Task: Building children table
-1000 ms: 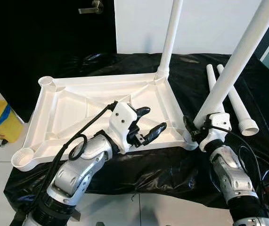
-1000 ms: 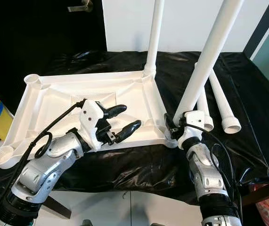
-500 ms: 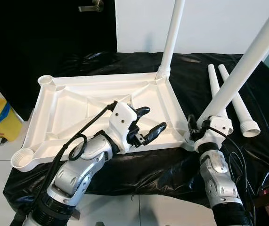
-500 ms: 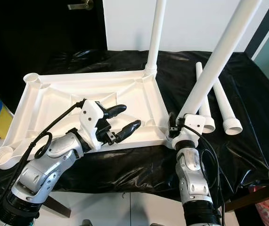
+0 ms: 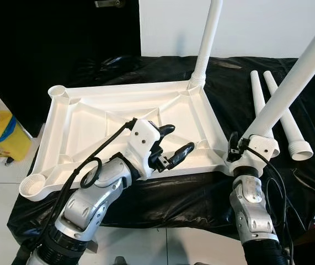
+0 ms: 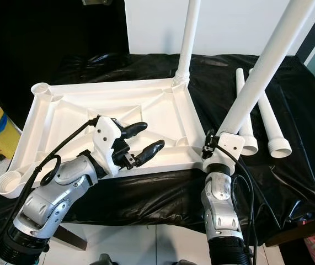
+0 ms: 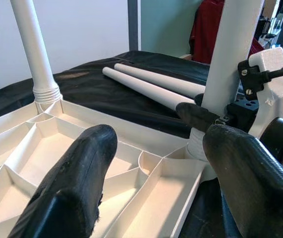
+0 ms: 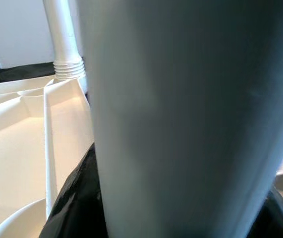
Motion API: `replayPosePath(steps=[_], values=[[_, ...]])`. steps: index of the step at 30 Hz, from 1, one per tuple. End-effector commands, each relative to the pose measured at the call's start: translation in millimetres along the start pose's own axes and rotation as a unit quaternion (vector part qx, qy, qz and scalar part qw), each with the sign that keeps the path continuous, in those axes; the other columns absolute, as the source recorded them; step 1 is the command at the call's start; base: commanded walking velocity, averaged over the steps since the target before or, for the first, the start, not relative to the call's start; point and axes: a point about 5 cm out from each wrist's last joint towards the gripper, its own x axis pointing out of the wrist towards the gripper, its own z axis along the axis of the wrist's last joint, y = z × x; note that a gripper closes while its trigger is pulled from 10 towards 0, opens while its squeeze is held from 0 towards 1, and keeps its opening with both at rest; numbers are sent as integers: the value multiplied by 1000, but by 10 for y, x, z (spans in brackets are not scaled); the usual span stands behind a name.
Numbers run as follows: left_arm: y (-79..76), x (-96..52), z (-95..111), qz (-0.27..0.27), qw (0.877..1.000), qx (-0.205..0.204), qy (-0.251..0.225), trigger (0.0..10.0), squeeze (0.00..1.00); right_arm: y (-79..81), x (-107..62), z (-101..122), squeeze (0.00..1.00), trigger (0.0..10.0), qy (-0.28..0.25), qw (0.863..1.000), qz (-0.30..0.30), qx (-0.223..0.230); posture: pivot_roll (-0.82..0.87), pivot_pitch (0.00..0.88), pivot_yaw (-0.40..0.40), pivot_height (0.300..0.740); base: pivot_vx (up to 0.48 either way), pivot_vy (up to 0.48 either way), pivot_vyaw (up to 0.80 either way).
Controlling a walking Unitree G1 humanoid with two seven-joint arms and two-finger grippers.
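Right claw (image 5: 235, 153) clamped on the second leg (image 5: 289, 83), now leaning further outward at the tabletop (image 5: 91, 118) corner socket, nearing seating; left claw (image 5: 175, 144) hovering open.

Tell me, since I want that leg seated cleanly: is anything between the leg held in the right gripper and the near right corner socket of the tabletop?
Nothing visible is. The right gripper holds the white leg at its base, directly at the corner socket of the upturned tabletop. The left gripper hovers open over the tabletop's underside, off to the side.
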Motion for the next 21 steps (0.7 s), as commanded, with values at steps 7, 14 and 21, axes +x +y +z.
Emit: replayPosePath(steps=[7,14,21], values=[[-60,5,29,-49,999,3,-2,10000,0,-233,-84,-244,0,10000,56,997,-49,-24,15,80,-26,740,0,0,0],[-64,14,25,-50,999,3,-2,10000,0,-257,-94,-260,0,10000,62,996,-61,-26,11,72,-32,740,0,0,0],[-63,15,21,-50,999,4,-4,10000,0,-324,-112,-248,0,10000,56,995,-78,-25,13,63,-35,740,0,0,0]])
